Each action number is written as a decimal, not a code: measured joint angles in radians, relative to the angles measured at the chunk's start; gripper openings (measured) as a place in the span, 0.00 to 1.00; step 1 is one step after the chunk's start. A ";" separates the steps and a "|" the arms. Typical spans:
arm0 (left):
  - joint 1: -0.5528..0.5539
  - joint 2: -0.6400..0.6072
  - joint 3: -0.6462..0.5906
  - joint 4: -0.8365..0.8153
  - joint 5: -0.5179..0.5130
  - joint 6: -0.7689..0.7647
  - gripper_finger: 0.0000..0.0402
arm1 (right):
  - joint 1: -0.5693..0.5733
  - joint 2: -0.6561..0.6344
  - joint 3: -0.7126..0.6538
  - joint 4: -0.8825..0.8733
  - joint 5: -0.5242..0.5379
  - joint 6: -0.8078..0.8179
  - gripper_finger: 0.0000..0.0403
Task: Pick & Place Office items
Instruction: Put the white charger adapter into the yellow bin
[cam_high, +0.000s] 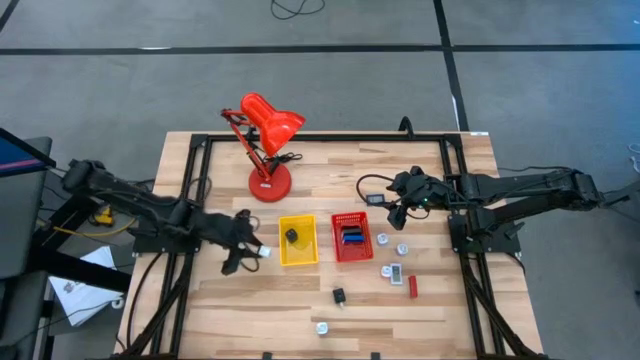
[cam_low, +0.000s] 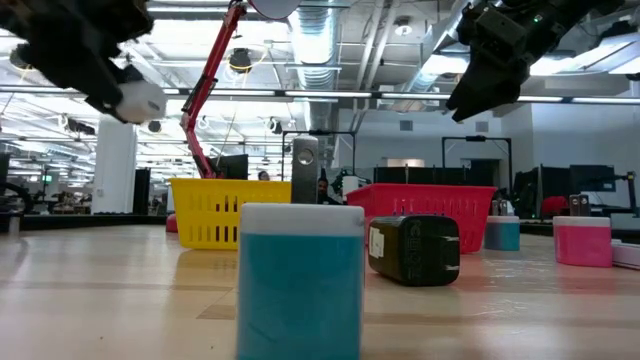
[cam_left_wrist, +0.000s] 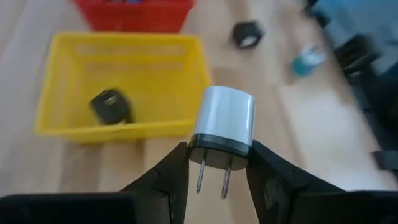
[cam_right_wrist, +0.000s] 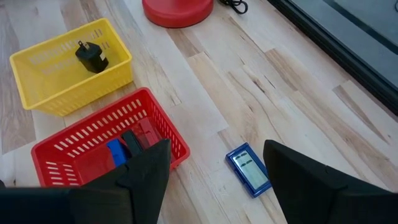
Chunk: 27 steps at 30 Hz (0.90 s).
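While your left claw (cam_left_wrist: 214, 177) is clamped on the white wall charger (cam_left_wrist: 225, 127), prongs toward the wrist, carry it over the yellow tray (cam_high: 298, 257) before you let go. In the high view the charger sits just beside that tray's left wall, above the table (cam_high: 420, 320), so only a short move toward the tray is needed. Centre it over the tray's bare floor, clear of the black charger (cam_left_wrist: 111, 107) already lying inside, and lower it before releasing so it does not bounce over the rim.

Your right claw (cam_right_wrist: 214, 163) waits with its fingers apart, above the table beyond the red tray (cam_right_wrist: 62, 155) on the side away from the yellow tray, with a flat blue piece (cam_right_wrist: 249, 169) lying below it.

Not verifiable: how high the held charger sits over the yellow tray's rim. The red tray's contents show only as partly hidden blue, black and red shapes. The loose pieces on the open table, beyond the red tray from the yellow one, include a blue device with a display.
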 joint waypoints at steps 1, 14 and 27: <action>0.013 0.032 0.028 -0.041 -0.004 0.000 0.31 | 0.000 0.000 0.000 0.000 0.000 0.000 0.62; 0.129 0.495 0.497 -0.323 -0.005 0.110 0.31 | 0.000 0.000 0.000 -0.009 0.000 -0.027 0.62; 0.157 0.774 0.820 -0.599 -0.056 0.297 0.31 | 0.000 0.000 0.000 -0.015 0.000 -0.053 0.62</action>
